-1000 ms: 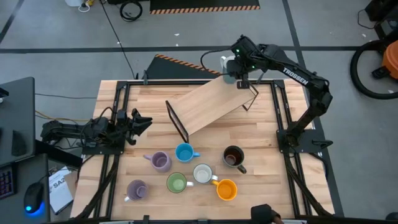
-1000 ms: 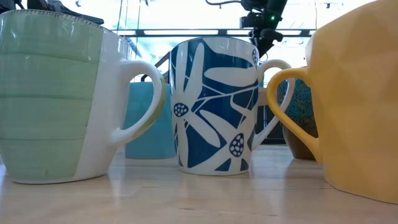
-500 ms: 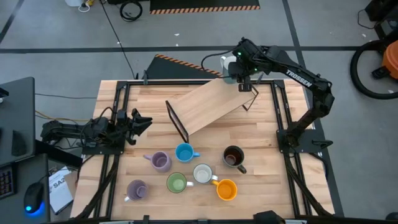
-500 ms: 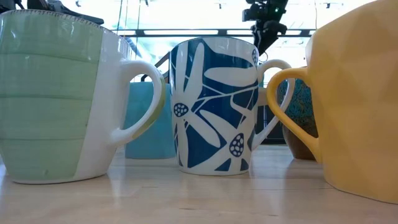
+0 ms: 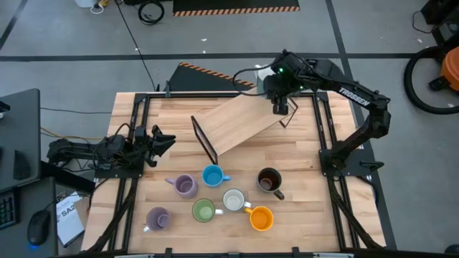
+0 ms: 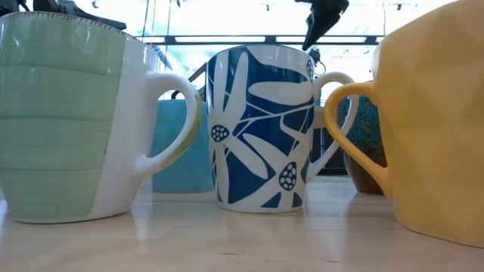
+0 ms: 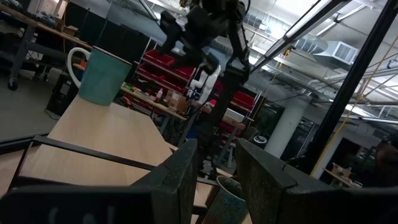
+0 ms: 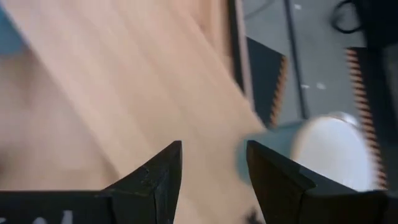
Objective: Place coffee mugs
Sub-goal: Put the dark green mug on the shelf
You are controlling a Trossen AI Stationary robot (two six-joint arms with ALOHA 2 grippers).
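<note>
Seven coffee mugs stand in a cluster on the near half of the table: lilac (image 5: 184, 185), blue (image 5: 212, 175), dark brown (image 5: 269, 180), white (image 5: 233, 200), green (image 5: 204, 211), orange (image 5: 261, 218) and a second lilac (image 5: 157, 218). Another pale teal mug (image 7: 102, 78) stands upright on the far end of a wooden shelf board (image 5: 240, 122). My right gripper (image 5: 280, 107) hovers open above that end of the board, beside the mug (image 8: 329, 149) and not touching it. My left gripper (image 5: 161, 140) waits open at the table's left side.
The shelf board lies slantwise across the table's far half on a black wire frame (image 5: 204, 140). Black rails (image 5: 323, 136) run along the table's left and right sides. In the low view the green (image 6: 60, 121), flowered white (image 6: 261, 128) and orange (image 6: 431, 128) mugs fill the foreground.
My right gripper has risen and drawn back from the teal mug on the shelf's far end, toward the table's near edge, rolling a little as it went. The mug stays standing where it was.
</note>
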